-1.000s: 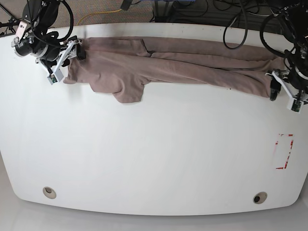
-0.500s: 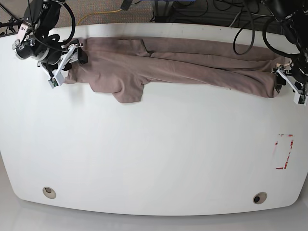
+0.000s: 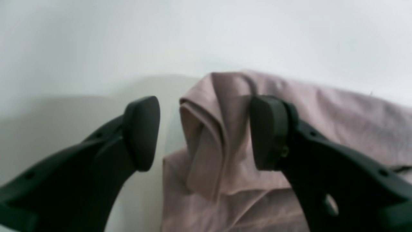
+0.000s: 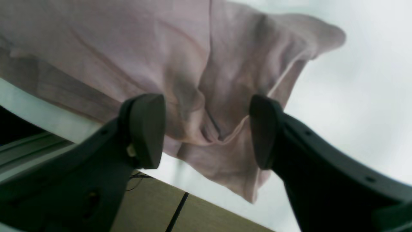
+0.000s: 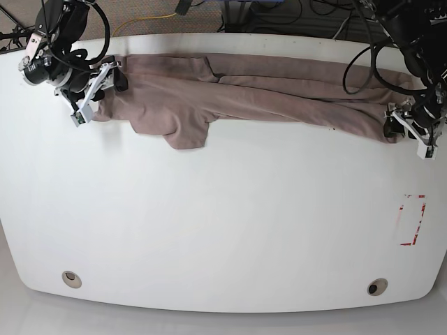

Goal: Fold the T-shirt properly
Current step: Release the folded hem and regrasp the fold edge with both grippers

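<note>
T-shirt [image 5: 265, 94] lies stretched along far table edge [image 5: 223, 230]. Thin, limp, light fabric; slips unless layers pinched. My left gripper [image 3: 206, 132] spread astride bunched end; right gripper [image 4: 207, 130] spread astride folded corner. Grip there.

Mauve-brown T-shirt [image 5: 251, 94] lies bunched lengthwise along the table's far edge.

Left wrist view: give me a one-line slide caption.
Open left pincer straddling a folded edge of the mauve T-shirt on the white table.

base: overhead, whole table [image 5: 223, 230] | wrists: close, past fingers | shared: t-shirt [image 5: 265, 94] ends
</note>
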`<act>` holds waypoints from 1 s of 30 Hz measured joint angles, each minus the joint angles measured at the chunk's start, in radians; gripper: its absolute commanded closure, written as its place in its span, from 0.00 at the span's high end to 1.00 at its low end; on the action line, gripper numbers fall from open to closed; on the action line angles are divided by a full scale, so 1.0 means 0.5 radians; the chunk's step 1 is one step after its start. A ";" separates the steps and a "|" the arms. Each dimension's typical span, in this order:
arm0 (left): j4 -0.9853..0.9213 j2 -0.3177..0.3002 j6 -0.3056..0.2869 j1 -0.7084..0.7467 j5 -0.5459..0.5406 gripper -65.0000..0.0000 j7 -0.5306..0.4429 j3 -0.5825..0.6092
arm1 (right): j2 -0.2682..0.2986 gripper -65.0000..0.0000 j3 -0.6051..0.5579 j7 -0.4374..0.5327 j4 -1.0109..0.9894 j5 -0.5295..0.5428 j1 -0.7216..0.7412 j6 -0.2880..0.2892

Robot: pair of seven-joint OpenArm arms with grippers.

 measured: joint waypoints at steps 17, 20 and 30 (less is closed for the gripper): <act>0.050 -0.143 0.003 -0.029 -0.002 0.05 0.011 0.126 | -0.173 0.12 -0.001 -0.001 0.001 -0.001 -0.048 0.001; 0.135 -0.165 0.003 -0.008 -0.021 0.05 0.004 0.135 | -0.177 0.09 -0.002 -0.001 -0.008 -0.003 -0.044 0.000; 0.376 -0.210 -0.002 0.134 -0.030 0.06 -0.010 0.132 | -0.148 0.09 -0.002 0.061 -0.237 -0.002 -0.010 -0.001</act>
